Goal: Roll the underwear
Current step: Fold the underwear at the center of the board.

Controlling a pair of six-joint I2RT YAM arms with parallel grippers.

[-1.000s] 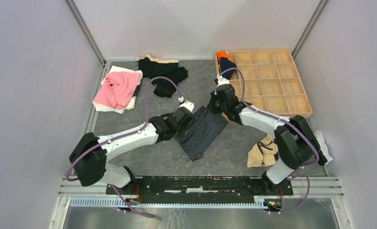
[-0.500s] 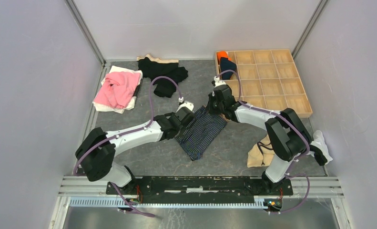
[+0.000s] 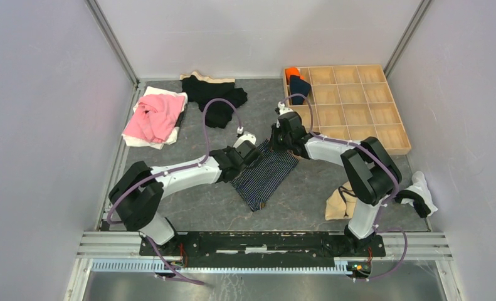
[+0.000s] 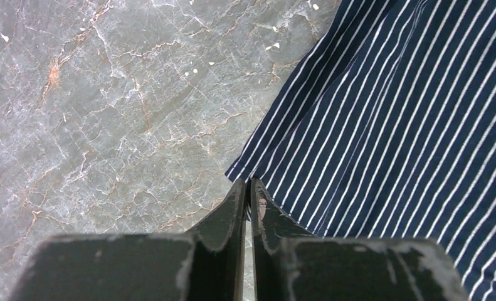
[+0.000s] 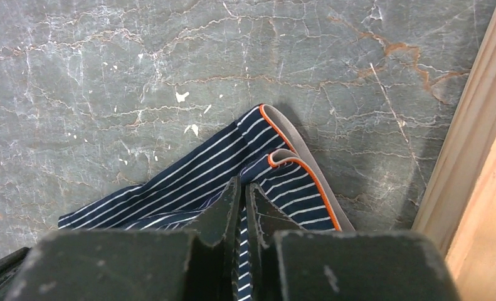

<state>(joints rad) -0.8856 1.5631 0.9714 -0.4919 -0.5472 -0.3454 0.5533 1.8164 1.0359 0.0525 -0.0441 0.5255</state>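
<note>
The navy underwear with thin pale stripes (image 3: 265, 170) lies flat on the grey table, slanting from far right to near left. My left gripper (image 3: 253, 153) is shut just above its far left corner; in the left wrist view the fingertips (image 4: 246, 183) hover over the cloth edge (image 4: 383, 119). My right gripper (image 3: 281, 142) is shut just above the far right corner, where the orange-edged grey waistband (image 5: 298, 164) folds over the striped cloth (image 5: 195, 175). A white cloth with a black part (image 3: 422, 190) lies at the far right, partly behind the right arm.
A pink garment (image 3: 152, 115) on white cloth lies at the far left, and black garments (image 3: 216, 97) lie beside it. A wooden compartment tray (image 3: 358, 113) at the far right holds an orange roll (image 3: 293, 73) and a navy roll (image 3: 300, 85). A tan cloth (image 3: 343, 200) lies near the right base.
Both arms have swung inward. Both grippers moved slightly down toward the underwear's far edge. The underwear has hardly shifted.
</note>
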